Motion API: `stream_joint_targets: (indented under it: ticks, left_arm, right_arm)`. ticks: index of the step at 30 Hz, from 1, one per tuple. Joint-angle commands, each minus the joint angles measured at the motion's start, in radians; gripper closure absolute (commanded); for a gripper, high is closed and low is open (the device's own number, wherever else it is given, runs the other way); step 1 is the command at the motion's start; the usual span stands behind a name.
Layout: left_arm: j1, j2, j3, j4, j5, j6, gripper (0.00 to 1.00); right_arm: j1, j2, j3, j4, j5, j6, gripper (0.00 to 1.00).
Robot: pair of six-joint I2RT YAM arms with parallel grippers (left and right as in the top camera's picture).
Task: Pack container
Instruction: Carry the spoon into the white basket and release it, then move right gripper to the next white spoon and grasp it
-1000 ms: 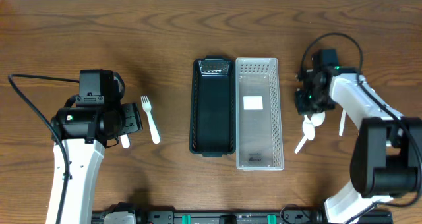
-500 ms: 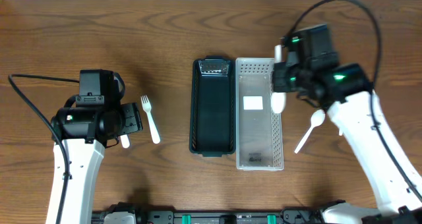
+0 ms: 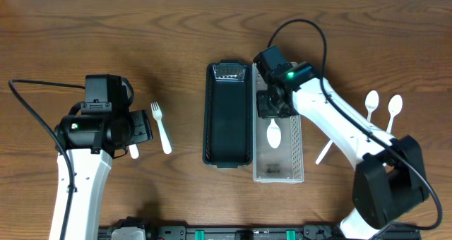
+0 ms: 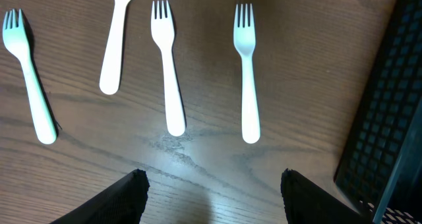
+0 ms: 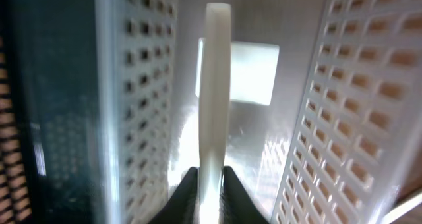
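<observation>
Wooden table (image 3: 176,35): right gripper (image 5: 211,181) pinches a white spoon (image 3: 273,134) inside the white basket (image 3: 299,127). Left gripper (image 4: 211,184) gapes, holding nothing. Black tray (image 3: 227,120) touches the basket.

The left arm (image 3: 76,180) is a smooth white link topped by boxy black joint housings (image 3: 104,93), and a thin black cable (image 3: 46,84) runs off its side. The right arm (image 3: 337,123) has the same white links, with a bulky black joint (image 3: 385,190) near its foot. Its black head (image 3: 272,60) carries a small green light (image 3: 289,75), and a second black cable (image 3: 324,42) loops above it. The left gripper (image 4: 212,184) has matte black jaws with blunt, sloping tips.
</observation>
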Motion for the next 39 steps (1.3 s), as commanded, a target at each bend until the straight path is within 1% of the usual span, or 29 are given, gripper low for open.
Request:
stream_joint_targets:
  ticks: [1,2,3,6,9,10,11,12,13,14,16,17,21,25,27,33,36,39]
  left_arm:
    - [0.004,0.005,0.016,-0.003,-0.002,-0.002,0.32]
    - [0.004,0.005,0.016,-0.002,-0.001,-0.002,0.32]
    - [0.004,0.005,0.016,-0.002,-0.002,-0.002,0.32]
    - [0.004,0.005,0.016,-0.002,-0.002,-0.002,0.32]
    - [0.004,0.005,0.016,-0.002,-0.002,-0.002,0.32]
    - [0.004,0.005,0.016,-0.003,-0.002,-0.002,0.32]
    - [0.004,0.005,0.016,-0.003,-0.001,-0.002,0.32]
    - [0.004,0.005,0.016,-0.003,-0.002,-0.002,0.32]
    - [0.004,0.005,0.016,-0.002,-0.002,-0.002,0.32]
    - [0.004,0.005,0.016,-0.003,-0.002,-0.002,0.32]
    - [0.004,0.005,0.016,-0.003,-0.002,-0.002,0.32]
    - [0.004,0.005,0.016,-0.003,-0.001,-0.002,0.32]
    - [0.004,0.005,0.016,-0.003,-0.001,-0.002,0.32]
    - [0.004,0.005,0.016,-0.003,-0.002,-0.002,0.32]
    - [0.004,0.005,0.016,-0.003,-0.002,-0.002,0.32]
    - [0.004,0.005,0.016,-0.003,-0.002,-0.002,0.32]
    - [0.004,0.005,0.016,-0.004,-0.001,-0.002,0.32]
    - [0.004,0.005,0.016,-0.003,-0.001,-0.002,0.32]
  right_arm:
    - [0.009,-0.010,0.002,-0.003,0.019,0.018,0.72]
    - [0.008,-0.016,0.004,-0.003,0.019,0.018,0.65]
    - [0.005,-0.025,0.010,-0.003,0.019,0.018,0.62]
    - [-0.007,-0.062,0.048,-0.007,0.020,0.000,0.59]
    - [-0.033,-0.120,0.117,-0.054,0.074,0.005,0.57]
    - [-0.049,-0.146,0.144,-0.086,0.116,0.035,0.56]
    - [-0.066,-0.170,0.164,-0.117,0.159,0.080,0.52]
    - [-0.088,-0.197,0.177,-0.151,0.198,0.146,0.42]
    - [-0.120,-0.230,0.182,-0.185,0.223,0.224,0.29]
    - [-0.150,-0.256,0.180,-0.208,0.228,0.275,0.20]
    - [-0.232,-0.303,0.174,-0.254,0.228,0.352,0.03]
    - [-0.266,-0.317,0.168,-0.273,0.228,0.367,0.01]
    - [-0.372,-0.330,0.119,-0.302,0.219,0.370,0.01]
    - [-0.415,-0.328,-0.030,-0.260,0.213,0.413,0.01]
    - [-0.423,-0.328,-0.158,-0.174,0.190,0.422,0.01]
    - [-0.424,-0.328,-0.420,0.068,0.107,0.417,0.01]
    - [-0.424,-0.326,-0.495,0.159,0.105,0.399,0.01]
    - [-0.425,-0.324,-0.533,0.214,0.112,0.396,0.01]
